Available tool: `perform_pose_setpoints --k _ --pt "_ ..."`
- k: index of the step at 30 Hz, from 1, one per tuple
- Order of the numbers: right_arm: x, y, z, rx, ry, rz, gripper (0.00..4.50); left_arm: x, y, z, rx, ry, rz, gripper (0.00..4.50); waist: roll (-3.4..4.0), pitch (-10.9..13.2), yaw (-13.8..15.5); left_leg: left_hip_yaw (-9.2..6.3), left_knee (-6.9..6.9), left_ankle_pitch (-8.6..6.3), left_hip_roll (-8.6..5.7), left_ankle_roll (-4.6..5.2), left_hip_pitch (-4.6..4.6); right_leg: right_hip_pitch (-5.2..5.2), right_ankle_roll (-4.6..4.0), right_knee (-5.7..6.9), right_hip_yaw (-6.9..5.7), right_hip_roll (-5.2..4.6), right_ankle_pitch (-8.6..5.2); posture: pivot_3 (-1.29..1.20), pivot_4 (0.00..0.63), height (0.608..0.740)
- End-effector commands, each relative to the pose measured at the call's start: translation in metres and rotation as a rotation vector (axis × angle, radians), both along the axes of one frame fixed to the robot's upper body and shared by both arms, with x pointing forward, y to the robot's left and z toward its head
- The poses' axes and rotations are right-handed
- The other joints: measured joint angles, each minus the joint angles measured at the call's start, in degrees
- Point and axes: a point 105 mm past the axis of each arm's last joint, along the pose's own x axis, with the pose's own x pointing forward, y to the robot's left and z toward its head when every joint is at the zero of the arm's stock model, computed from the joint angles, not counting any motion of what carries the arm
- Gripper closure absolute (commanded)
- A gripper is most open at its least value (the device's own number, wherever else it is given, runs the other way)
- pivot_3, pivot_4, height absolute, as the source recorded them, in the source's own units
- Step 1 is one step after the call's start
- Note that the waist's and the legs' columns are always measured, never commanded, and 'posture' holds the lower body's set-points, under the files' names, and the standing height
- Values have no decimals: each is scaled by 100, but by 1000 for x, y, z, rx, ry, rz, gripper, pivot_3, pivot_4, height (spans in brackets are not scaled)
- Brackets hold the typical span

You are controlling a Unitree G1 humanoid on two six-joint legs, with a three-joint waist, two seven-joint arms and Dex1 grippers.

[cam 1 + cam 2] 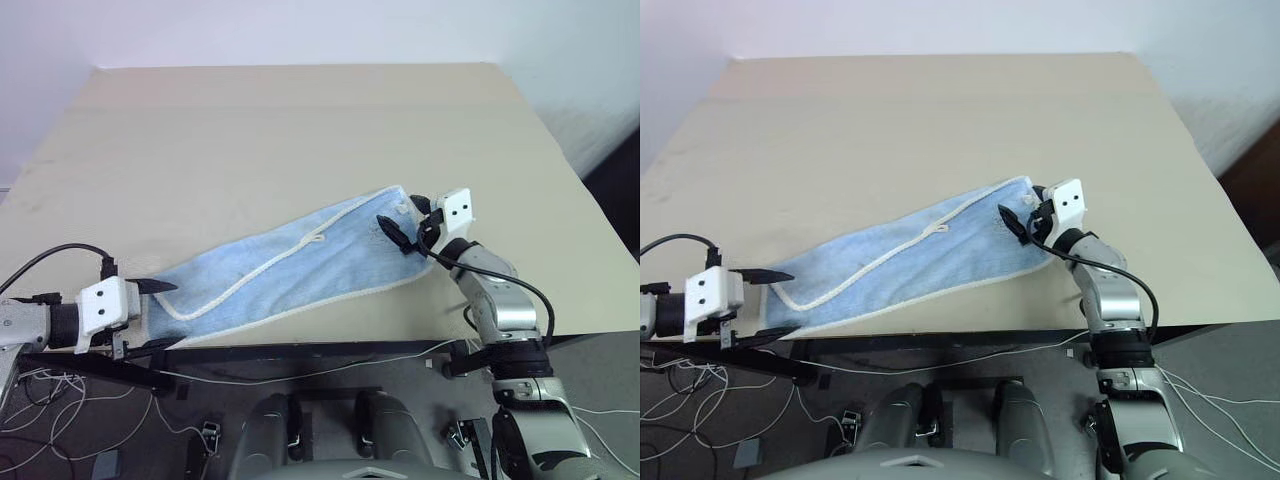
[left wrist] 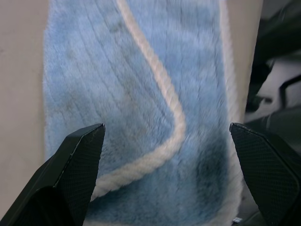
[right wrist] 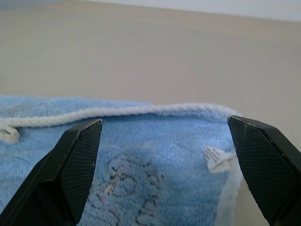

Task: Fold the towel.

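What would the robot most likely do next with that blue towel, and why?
Probably close each gripper on its end of the long blue fleece towel. The towel lies flat, folded lengthwise into a strip across the beige table. The left gripper and right gripper both stand open at opposite ends, holding nothing, so gripping seems needed before folding end to end.

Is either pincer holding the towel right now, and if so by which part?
Nothing is held. The left pincer stands open at the towel's near-left end, and the right pincer stands open over its far-right end.
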Motion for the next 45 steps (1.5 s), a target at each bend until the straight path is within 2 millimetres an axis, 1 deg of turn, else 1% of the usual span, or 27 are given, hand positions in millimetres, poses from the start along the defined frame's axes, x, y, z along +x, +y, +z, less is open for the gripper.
perform_pose_setpoints --k 1,6,12,18,20,23,29,37,45 --pt "1 4 11 10 -48 15 0 6 1 6 40 -84 -16 49 0 0 5 0 0 0 0 0 -1 0 1 0 0 -1 1 0 150 740" --pt "1 4 11 11 -47 15 0 16 5 4 74 -150 -5 49 0 0 0 1 0 1 -1 3 -2 -2 11 1 0 0 6 0 150 740" --pt "0 2 12 24 -50 4 0 24 10 1 104 -199 3 49 0 0 2 4 0 7 0 13 -3 -3 12 3 0 2 7 0 150 740" --pt "0 0 12 24 -51 -3 0 22 14 -5 145 -189 -29 49 1 0 1 5 0 8 0 15 -3 -3 12 4 0 2 7 0 150 740" --pt "-1 2 11 26 -49 -1 0 22 13 -3 131 -191 -38 49 1 -1 0 4 0 8 0 15 -3 -3 12 4 0 2 7 0 150 740" --pt "-1 4 10 30 -47 2 0 21 10 -2 114 -186 -54 616 2 -1 -1 5 0 9 0 16 -3 -3 12 4 0 2 7 0 150 740" --pt "1 4 10 35 -47 4 0 7 6 -8 61 -96 -76 2602 2 -1 -5 5 0 9 0 17 -3 -3 13 4 1 2 7 0 150 740" --pt "2 6 9 39 -47 8 0 2 6 -10 86 -54 -104 2602 2 -1 -2 5 0 9 1 17 -3 -4 13 4 1 2 7 0 150 740" --pt "1 7 8 41 -45 7 0 7 2 -12 130 -86 -142 2602 2 -1 3 5 0 9 0 16 -3 -4 13 4 1 2 7 0 150 740"
